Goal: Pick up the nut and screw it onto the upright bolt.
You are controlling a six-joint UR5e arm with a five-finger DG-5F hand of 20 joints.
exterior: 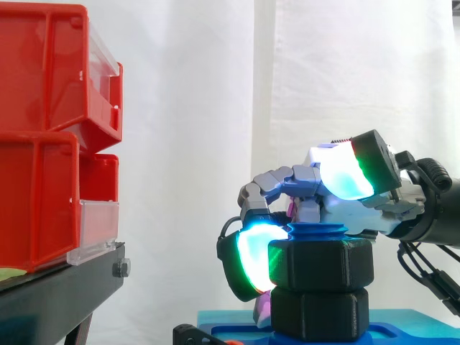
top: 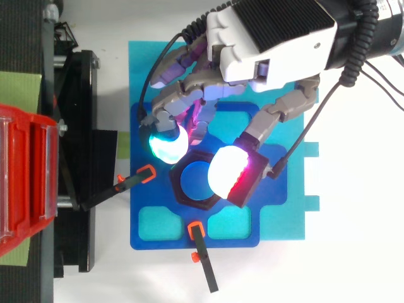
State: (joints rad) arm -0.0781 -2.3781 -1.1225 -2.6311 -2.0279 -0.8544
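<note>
The hand (exterior: 359,210) reaches in from the right of the side view, palm down. Its fingers are curled around the black nut (exterior: 320,266) at lower centre. A cyan-green fingertip (exterior: 253,253) presses the nut's left face. A second glowing pad (exterior: 343,176) is raised above the nut's right half. The nut sits on the upright blue bolt (exterior: 316,231), whose threaded end shows just above it, and a second black hex block (exterior: 320,313) lies directly beneath. Red bins (exterior: 43,144) stand at left. The top view shows the hand (top: 271,38) entering from the upper right, the bolt's round end (top: 194,182) inside the nut (top: 177,190), the blue fixture plate (top: 151,218), and orange-tipped clamps (top: 146,172).
</note>
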